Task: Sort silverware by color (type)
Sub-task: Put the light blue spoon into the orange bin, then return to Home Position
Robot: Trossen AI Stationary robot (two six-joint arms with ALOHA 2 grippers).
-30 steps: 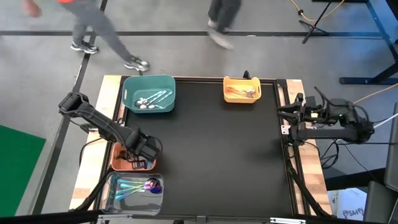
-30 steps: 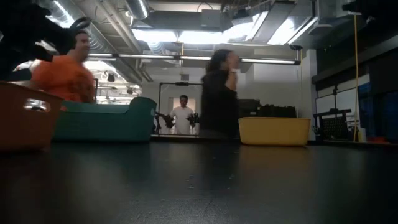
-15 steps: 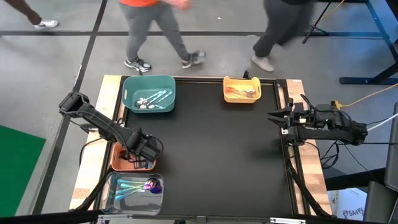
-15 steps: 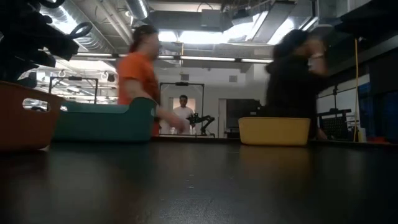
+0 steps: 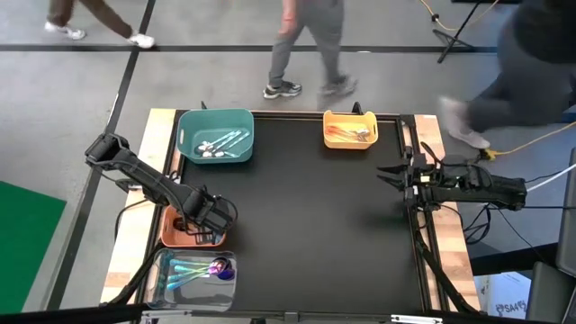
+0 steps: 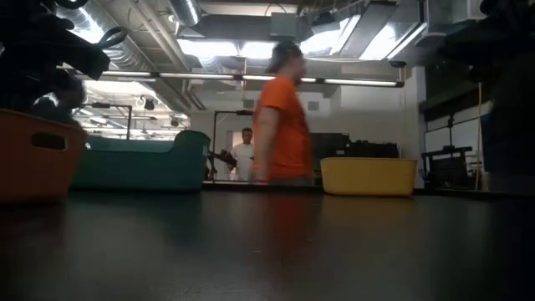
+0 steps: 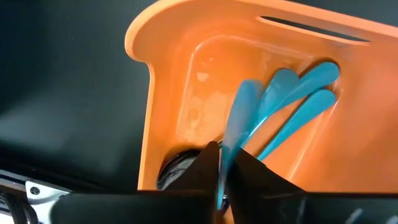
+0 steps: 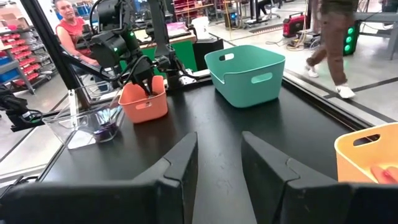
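- The left gripper (image 5: 200,227) hangs over the orange bin (image 7: 186,81) at the table's left edge, its fingers down inside the bin.
- Its jaws are nearly together, pinching the handle of a teal-blue spoon (image 7: 239,115) whose blurred length runs out ahead of the fingertips.
- Three more teal-blue spoons (image 7: 301,93) lie fanned on the bin floor just beyond the jaws; a dark round object (image 7: 177,169) sits in the bin corner beside the fingers.
- The right gripper (image 5: 392,173) hovers at the table's right edge, jaws apart and holding nothing, with bare black table (image 5: 306,225) ahead of them.
- Other silverware rests in the teal bin (image 5: 214,135), the yellow bin (image 5: 350,129) and the clear bin (image 5: 196,274).
- People walk on the floor beyond the table.
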